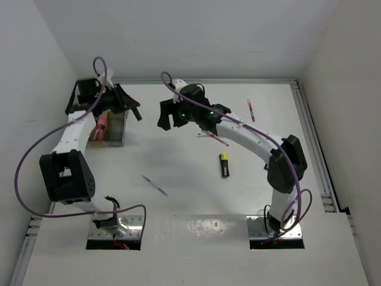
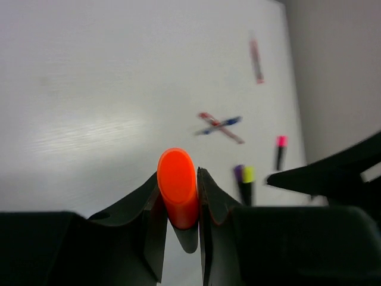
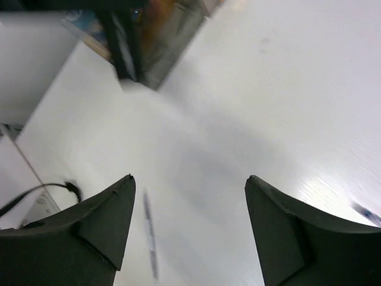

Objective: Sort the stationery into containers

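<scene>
Ahead of the left gripper, leaving the table lying wide for moving. Hemming that gripper in close at its side with the wall and the organiser box, likely risking a knock on the box rim. Clamping narrow jaws on the orange highlighter, cap jutting past the tips, possibly inviting a pivot or slip. Holding the right gripper close by, gaping wide, gripping nothing.

The left arm and the right arm are built from white tubular links joined by bulky black joint housings, and each is bolted to a bare metal base plate. A purple cable is run along each arm, and small green lights are shown on the right wrist. The left pincer and the right pincer are finished in black, with wedge-shaped fingers.
</scene>
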Action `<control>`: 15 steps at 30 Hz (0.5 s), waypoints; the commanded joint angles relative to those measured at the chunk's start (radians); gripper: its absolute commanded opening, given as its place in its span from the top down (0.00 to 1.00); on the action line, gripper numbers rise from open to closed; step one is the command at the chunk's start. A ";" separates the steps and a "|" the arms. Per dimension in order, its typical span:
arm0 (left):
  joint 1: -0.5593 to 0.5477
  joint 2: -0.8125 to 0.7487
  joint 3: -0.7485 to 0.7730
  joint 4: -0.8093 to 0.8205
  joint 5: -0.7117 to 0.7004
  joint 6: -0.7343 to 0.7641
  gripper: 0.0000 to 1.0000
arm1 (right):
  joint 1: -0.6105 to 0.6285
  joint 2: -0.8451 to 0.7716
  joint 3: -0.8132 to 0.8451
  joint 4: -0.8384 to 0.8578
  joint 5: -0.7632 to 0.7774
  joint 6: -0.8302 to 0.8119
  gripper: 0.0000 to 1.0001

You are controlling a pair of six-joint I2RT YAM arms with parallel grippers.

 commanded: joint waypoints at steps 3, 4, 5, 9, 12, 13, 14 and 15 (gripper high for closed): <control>0.046 0.152 0.398 -0.540 -0.336 0.606 0.90 | -0.128 -0.161 -0.183 -0.042 -0.067 -0.044 0.26; 0.045 0.178 0.437 -0.574 -0.402 0.636 0.89 | -0.145 -0.177 -0.212 -0.050 -0.069 -0.056 0.26; 0.046 0.203 0.490 -0.609 -0.501 0.660 0.88 | -0.173 -0.195 -0.243 -0.053 -0.055 -0.073 0.26; 0.069 0.339 0.546 -0.699 -0.597 0.720 0.85 | -0.236 -0.272 -0.383 -0.090 -0.037 -0.134 0.25; 0.063 0.390 0.558 -0.702 -0.631 0.723 0.84 | -0.286 -0.329 -0.475 -0.101 -0.023 -0.151 0.25; 0.058 0.402 0.563 -0.705 -0.647 0.725 0.84 | -0.298 -0.344 -0.498 -0.101 -0.018 -0.153 0.25; 0.051 0.415 0.569 -0.709 -0.673 0.725 0.84 | -0.323 -0.359 -0.519 -0.104 -0.014 -0.155 0.25; 0.049 0.430 0.578 -0.710 -0.689 0.725 0.84 | -0.338 -0.373 -0.558 -0.107 -0.014 -0.155 0.26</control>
